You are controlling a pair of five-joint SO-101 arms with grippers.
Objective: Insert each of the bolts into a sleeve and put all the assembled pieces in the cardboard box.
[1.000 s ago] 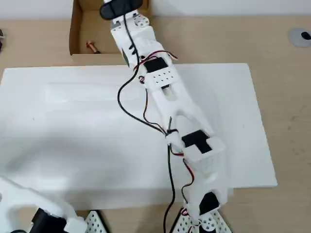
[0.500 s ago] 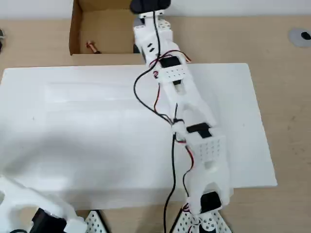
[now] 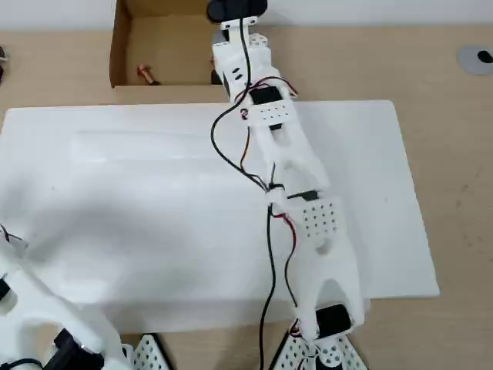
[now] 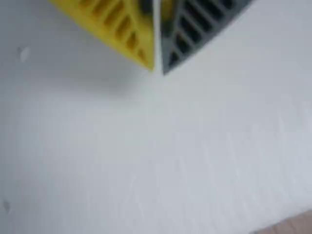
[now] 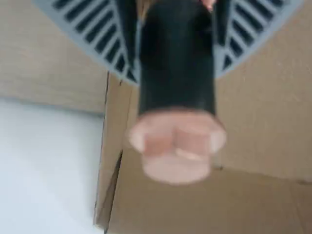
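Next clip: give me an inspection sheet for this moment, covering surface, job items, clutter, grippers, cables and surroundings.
Surface: white foam board lying on a wooden table.
Job's things: cardboard box at the far edge, one assembled piece inside; a sleeved bolt is held over the box.
Clutter: nothing seen.
Grippers: right gripper shut on the sleeved bolt; left gripper shut, holding nothing, over the foam board.
Cables: black cable and red wires run along the right arm.
Surroundings: grey round fitting near the table's far right corner.
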